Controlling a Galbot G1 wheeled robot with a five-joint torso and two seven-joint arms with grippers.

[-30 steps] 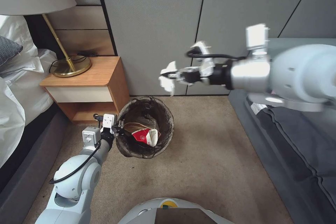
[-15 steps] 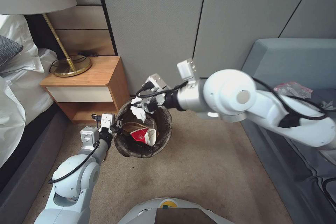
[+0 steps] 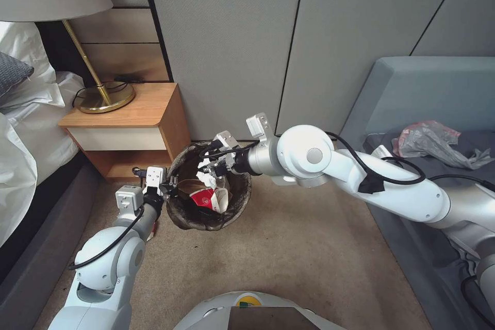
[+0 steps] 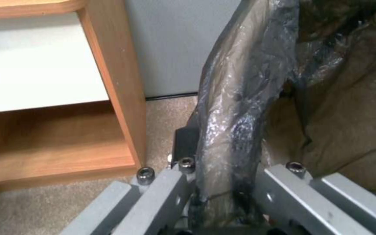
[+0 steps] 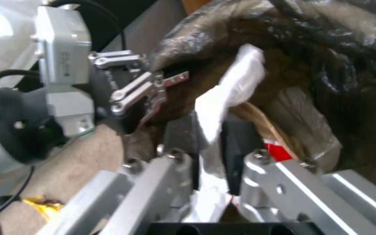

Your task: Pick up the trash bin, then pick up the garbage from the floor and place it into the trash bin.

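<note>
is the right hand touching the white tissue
Touching. The right wrist view shows the right hand opening to let go of the white tissue, which is still between its fingers, over the trash bin.

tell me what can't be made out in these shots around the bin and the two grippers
- Trash bin white body: head view, covered by the dark liner.
- Lower trash: head view, lies under the red-and-white cup and brown paper bag.
- Left gripper jaw tips: left wrist view, wrapped by liner at the rim.
- White tissue wad lower end: right wrist view, hidden between the right gripper jaws.
- Yellow scrap: right wrist view, too small to identify.
</note>
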